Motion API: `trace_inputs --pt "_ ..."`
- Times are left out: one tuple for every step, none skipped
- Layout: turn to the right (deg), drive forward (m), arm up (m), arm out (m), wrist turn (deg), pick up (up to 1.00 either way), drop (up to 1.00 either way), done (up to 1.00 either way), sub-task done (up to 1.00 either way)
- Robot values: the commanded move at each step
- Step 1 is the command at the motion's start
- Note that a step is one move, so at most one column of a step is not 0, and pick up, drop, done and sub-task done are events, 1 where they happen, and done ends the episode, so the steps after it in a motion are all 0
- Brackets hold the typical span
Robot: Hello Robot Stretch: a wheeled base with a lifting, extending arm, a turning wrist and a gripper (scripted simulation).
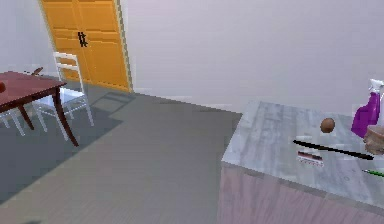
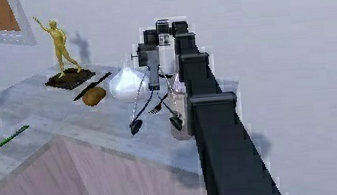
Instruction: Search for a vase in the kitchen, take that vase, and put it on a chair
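A pale, bulbous vessel (image 2: 125, 84) shaped like a vase stands on the marble counter (image 2: 48, 120) in the arm side view. My dark arm (image 2: 213, 112) rises from the bottom edge over the counter. The gripper (image 2: 144, 117) hangs at the arm's far end, its thin fingers close beside that vessel. With the vessel resting on the counter right at the fingers, I cannot tell whether the gripper holds anything. A white chair (image 1: 68, 80) stands by a dark red table (image 1: 35, 88) at the forward view's left.
A gold statue (image 2: 62, 44) on a dark base and a brown lump (image 2: 94, 94) stand to the left of the vessel. In the forward view the counter (image 1: 270, 135) carries a purple spray bottle (image 1: 365, 110), a small brown ball (image 1: 327, 125) and a long dark utensil (image 1: 335, 150). Grey floor leads to an orange door (image 1: 90, 40).
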Motion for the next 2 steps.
trace_inputs --pt "0.0 0.00 0.00 0.00 45.0 0.00 0.00 0.00 0.00" --pt "0.0 0.00 0.00 0.00 45.0 0.00 0.00 0.00 0.00"
